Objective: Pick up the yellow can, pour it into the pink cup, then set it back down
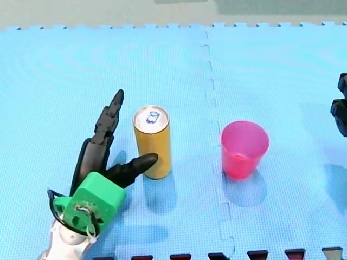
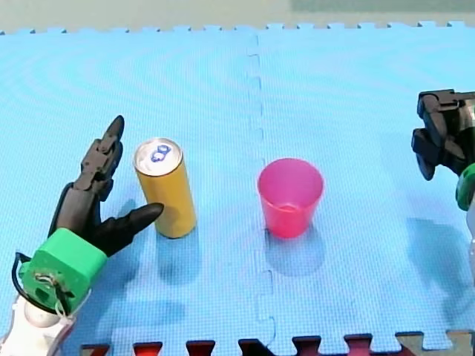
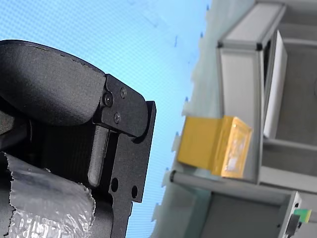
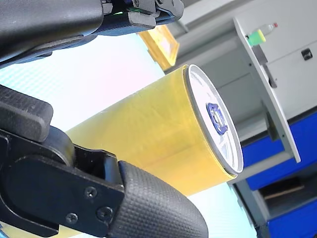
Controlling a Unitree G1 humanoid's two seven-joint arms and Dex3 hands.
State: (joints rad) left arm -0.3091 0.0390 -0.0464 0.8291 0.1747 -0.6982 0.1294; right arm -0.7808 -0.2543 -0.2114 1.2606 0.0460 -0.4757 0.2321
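Note:
The yellow can stands upright on the blue foam mat, left of centre. The pink cup stands upright to its right, a hand's width away. My left hand comes in from the lower left beside the can. Its thumb is in front of the can, and its long fingers reach past the can's left side without closing on it. The second wrist view shows the can close up between black finger parts. My right hand hangs at the far right edge, holding nothing.
A jigsaw seam runs front to back between can and cup. The mat's toothed front edge lies well in front of the cup. In the first wrist view a yellow box and grey metal framing stand beyond the mat.

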